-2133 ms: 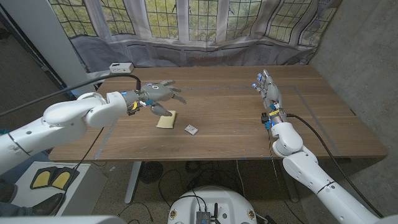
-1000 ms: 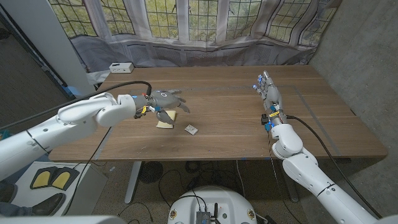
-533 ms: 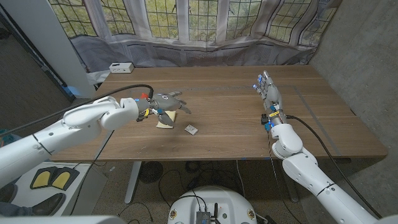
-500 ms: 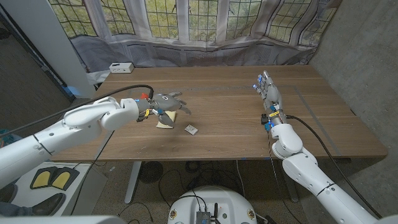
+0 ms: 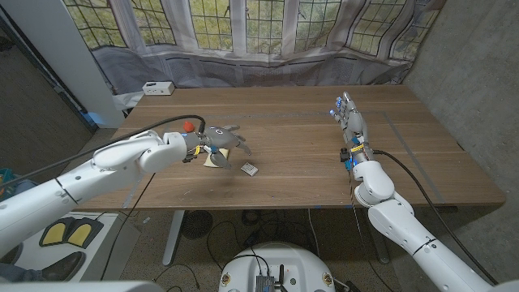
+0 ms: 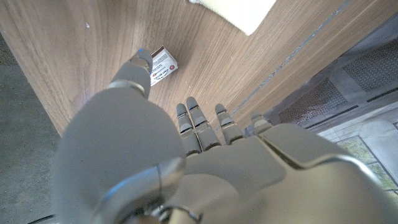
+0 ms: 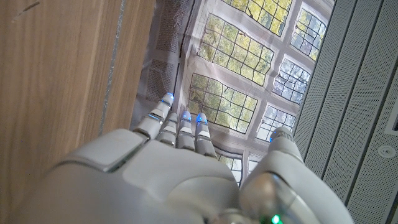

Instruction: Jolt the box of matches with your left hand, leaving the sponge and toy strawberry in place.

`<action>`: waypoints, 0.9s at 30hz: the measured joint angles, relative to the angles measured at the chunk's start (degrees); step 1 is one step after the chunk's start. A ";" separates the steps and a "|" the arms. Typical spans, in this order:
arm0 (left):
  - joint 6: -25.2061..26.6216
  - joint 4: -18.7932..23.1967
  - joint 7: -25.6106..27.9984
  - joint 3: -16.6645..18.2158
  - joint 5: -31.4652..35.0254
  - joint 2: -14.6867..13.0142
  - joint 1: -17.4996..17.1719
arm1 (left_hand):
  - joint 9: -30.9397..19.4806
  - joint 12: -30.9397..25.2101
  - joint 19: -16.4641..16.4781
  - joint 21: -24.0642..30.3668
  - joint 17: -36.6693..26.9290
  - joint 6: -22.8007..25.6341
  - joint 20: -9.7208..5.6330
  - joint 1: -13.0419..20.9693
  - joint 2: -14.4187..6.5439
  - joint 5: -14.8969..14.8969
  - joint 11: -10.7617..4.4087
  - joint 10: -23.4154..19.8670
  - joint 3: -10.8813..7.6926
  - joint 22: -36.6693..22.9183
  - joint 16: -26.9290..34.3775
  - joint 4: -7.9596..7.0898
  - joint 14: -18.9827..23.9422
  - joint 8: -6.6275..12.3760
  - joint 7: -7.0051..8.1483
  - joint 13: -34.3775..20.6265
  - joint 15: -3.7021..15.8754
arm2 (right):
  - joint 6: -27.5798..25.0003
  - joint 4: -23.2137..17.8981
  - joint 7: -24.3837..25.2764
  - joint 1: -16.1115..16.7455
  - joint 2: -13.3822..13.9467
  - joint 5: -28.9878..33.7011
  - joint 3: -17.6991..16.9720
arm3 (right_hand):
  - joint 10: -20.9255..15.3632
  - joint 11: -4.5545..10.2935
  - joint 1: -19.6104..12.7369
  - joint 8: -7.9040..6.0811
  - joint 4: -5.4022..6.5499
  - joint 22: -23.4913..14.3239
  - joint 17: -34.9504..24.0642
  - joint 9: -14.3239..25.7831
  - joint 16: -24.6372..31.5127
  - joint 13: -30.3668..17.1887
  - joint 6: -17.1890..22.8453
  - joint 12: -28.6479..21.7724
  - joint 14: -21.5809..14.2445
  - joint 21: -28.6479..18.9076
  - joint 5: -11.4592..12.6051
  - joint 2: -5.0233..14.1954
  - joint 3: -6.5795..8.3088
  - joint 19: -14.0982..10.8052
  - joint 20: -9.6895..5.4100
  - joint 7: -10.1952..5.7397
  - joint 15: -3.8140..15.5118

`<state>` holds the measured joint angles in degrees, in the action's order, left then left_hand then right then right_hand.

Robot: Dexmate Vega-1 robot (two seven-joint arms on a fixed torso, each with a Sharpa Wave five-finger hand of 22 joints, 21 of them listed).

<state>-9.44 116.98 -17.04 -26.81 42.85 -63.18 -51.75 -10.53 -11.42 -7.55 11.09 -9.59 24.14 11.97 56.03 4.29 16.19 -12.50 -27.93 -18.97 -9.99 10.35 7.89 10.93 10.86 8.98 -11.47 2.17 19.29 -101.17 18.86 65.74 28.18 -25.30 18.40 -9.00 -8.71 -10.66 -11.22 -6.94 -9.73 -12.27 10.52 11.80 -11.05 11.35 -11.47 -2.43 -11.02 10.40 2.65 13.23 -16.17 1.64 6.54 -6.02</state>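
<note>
Currently the approach step is judged to be in hand: the left robot hand [image 5: 220, 139] is held over the wooden worktop [image 5: 308, 170] with its fingers spread apart and nothing gripped, and the matchbox is not yet seen to be touched.

Nearest the robot's side of the worktop, the small white cardboard box of matches with a red-printed label [image 5: 250, 169] is lying flat, just beside the left robot hand's fingertips and slightly nearer the robot than they are. In the left wrist view the box of matches [image 6: 160, 63] is seen just past the tip of the thumb, no bare wood seen between them; whether contact exists cannot be told for certain.

A short, low sideways nudge towards the box is judged to be what the next move calls for, with the fingers kept clear of the other things.

Under and just behind the left robot hand, the pale yellow rectangular sponge [image 5: 213, 160] is partly covered by the fingers. Farther back, by the wrist, the small red toy strawberry [image 5: 190, 126] is seen.

Well apart to the right, the right robot hand [image 5: 350, 118] is standing on its edge, fingers straight and holding nothing.
</note>
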 measured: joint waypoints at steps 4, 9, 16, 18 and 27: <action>0.07 -0.30 -0.19 -0.54 0.44 0.39 0.35 | 0.00 0.00 0.00 0.00 0.00 -0.31 0.00 0.00 0.00 0.00 0.13 0.13 0.00 0.00 0.00 0.00 0.00 0.00 -0.31 0.00 0.00 | -0.01 -0.01 0.04 0.07 0.01 -0.07 -0.09 | 0.00 0.00 0.00 0.00 0.00 0.00 0.00 0.00 0.00 0.00 0.00 0.00 0.00 0.00 0.00 0.00 0.00 0.00 0.00 0.00 0.00; 0.24 -0.91 -0.53 -1.59 1.04 1.20 1.03 | 0.00 0.00 0.60 0.00 0.00 -0.62 0.02 0.30 -0.31 0.00 0.01 0.62 0.47 0.00 0.12 0.00 0.00 0.00 -0.61 0.00 0.00 | -0.02 -0.01 0.05 0.08 0.04 -0.17 -0.20 | 0.00 0.00 0.00 0.00 0.00 0.00 0.00 0.00 0.00 0.00 0.00 0.00 0.00 0.00 0.00 0.00 0.00 0.00 0.00 0.00 0.00; 0.31 -1.59 -1.10 -2.72 1.44 2.15 1.95 | 0.00 -0.25 0.60 0.00 -0.01 -0.41 0.02 0.30 -0.31 -0.31 0.02 0.60 0.47 0.00 0.28 0.00 0.44 0.00 -0.81 -0.10 -0.02 | -0.02 0.07 -0.01 0.06 0.06 -0.32 -0.30 | 0.00 0.00 0.00 0.00 0.00 0.00 0.00 0.00 0.00 0.00 0.00 0.00 0.00 0.00 0.00 0.00 0.00 0.00 0.00 0.00 0.00; 0.30 -1.93 -1.28 -3.14 1.46 2.57 2.35 | 0.00 -0.42 0.60 0.00 -0.01 -0.28 0.02 0.30 -0.30 -0.31 0.23 0.39 0.47 0.00 0.28 0.00 0.44 0.00 -0.94 -0.14 -0.02 | -0.02 0.16 -0.07 0.05 0.06 -0.36 -0.33 | 0.00 0.00 0.00 0.00 -0.19 0.00 0.00 0.00 0.00 0.00 0.00 0.00 0.00 0.00 0.00 0.00 -0.19 0.00 0.00 0.00 0.00; 0.40 -4.25 -1.19 -4.66 0.61 4.82 3.54 | 0.00 -0.90 1.74 0.44 -0.01 1.97 0.10 0.98 -0.98 -0.69 0.02 -1.28 0.70 0.00 0.68 0.24 3.62 0.45 -1.30 -0.13 -0.32 | 0.45 0.61 -0.30 -0.05 0.15 -0.29 -0.37 | 0.00 0.00 0.00 0.00 -0.19 0.00 0.00 0.00 0.00 0.00 0.00 0.00 0.00 0.00 0.00 0.00 -0.20 0.22 0.22 0.00 0.00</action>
<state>-9.04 112.73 -18.23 -31.46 43.46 -58.36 -48.21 -10.53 -12.32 -5.81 11.54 -9.60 26.11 12.07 57.02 3.30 15.50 -12.47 -29.21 -18.26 -9.99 11.03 8.13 14.55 11.31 7.68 -11.60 1.85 19.74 -100.56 18.57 65.69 28.34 -25.59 18.02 -9.00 -8.70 -10.66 -11.22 -7.14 -9.73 -12.27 10.52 11.80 -11.05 11.35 -11.47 -2.43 -11.02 10.40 2.65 13.03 -15.95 1.86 6.54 -6.02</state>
